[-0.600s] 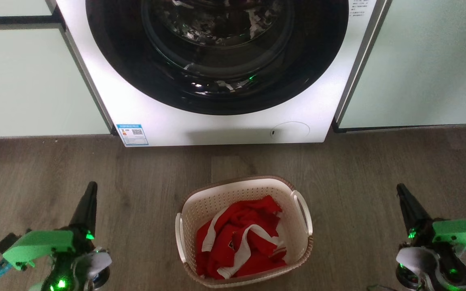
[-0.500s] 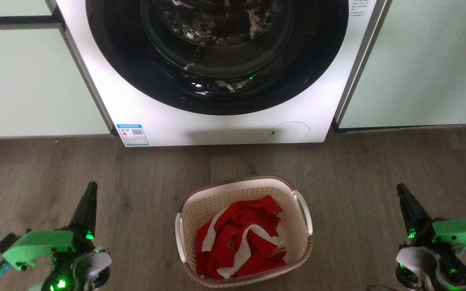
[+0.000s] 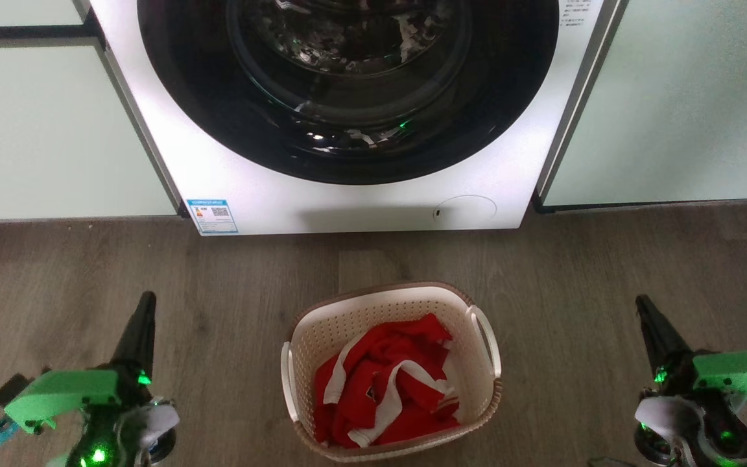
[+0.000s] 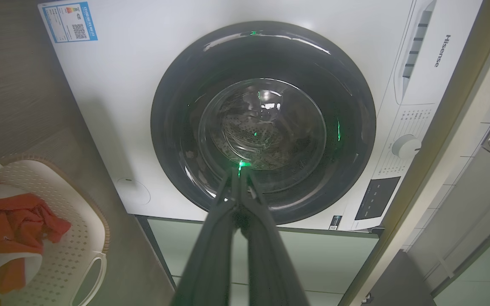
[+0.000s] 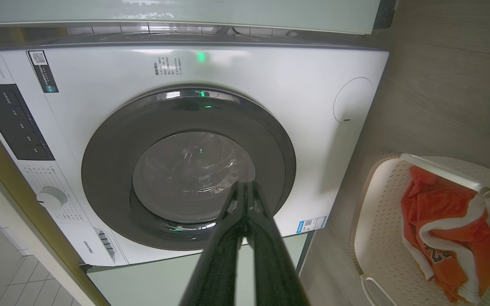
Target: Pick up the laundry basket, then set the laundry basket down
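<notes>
On the grey wood floor before a washing machine, the laundry basket stands at lower centre. Its long axis seemingly runs across the frame, handle to handle, with the right end skewed slightly toward the washer. The left gripper and right gripper flank it well apart, fingers pressed together and empty; an uneven lift by the thin loop handles could tip it and spill the red garment.

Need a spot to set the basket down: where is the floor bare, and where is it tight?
Bare wooden floor lies in the strip between the washing machine and the laundry basket, and in patches between the basket and the left gripper and the right gripper. Inside the basket it is crowded: red clothes fill it.
</notes>
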Available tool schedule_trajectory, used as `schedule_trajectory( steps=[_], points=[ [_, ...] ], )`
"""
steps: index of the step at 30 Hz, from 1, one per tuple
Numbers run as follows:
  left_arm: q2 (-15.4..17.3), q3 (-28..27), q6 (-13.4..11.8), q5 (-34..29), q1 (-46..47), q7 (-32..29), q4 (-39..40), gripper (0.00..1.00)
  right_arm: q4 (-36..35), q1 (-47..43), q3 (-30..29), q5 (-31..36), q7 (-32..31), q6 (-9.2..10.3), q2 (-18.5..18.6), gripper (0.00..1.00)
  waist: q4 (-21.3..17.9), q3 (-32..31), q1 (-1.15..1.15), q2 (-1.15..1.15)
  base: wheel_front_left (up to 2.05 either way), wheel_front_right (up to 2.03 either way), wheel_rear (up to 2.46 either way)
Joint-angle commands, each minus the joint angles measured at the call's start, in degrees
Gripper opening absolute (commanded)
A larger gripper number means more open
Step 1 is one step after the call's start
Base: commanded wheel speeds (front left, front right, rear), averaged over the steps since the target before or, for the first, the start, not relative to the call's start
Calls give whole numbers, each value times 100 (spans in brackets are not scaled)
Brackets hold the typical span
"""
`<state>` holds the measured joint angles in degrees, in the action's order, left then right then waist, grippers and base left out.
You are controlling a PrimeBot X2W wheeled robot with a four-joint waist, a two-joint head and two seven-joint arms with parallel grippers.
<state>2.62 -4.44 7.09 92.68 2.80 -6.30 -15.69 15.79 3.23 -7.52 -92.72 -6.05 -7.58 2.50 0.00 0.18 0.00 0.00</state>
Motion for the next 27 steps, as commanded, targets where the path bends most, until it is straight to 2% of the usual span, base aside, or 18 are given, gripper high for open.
schedule_trajectory(
  steps=[1,2,17,27],
  points=[
    [26,-207,40,-51,338,-18,166,0,-177,296,101,55,-44,9,38,0,0,0,0,0,0,0,0],
    [0,5,-5,-1,-3,1,-21,100,15,-1,4,-2,2,-1,-2,100,0,0,0,0,0,0,0],
    [33,156,-1,-178,66,204,105,100,-114,37,138,143,158,1,33,100,10,4,0,0,0,0,0],
    [102,279,0,-827,151,401,235,100,-188,102,285,713,392,2,158,100,35,11,0,0,0,0,0]
  ],
)
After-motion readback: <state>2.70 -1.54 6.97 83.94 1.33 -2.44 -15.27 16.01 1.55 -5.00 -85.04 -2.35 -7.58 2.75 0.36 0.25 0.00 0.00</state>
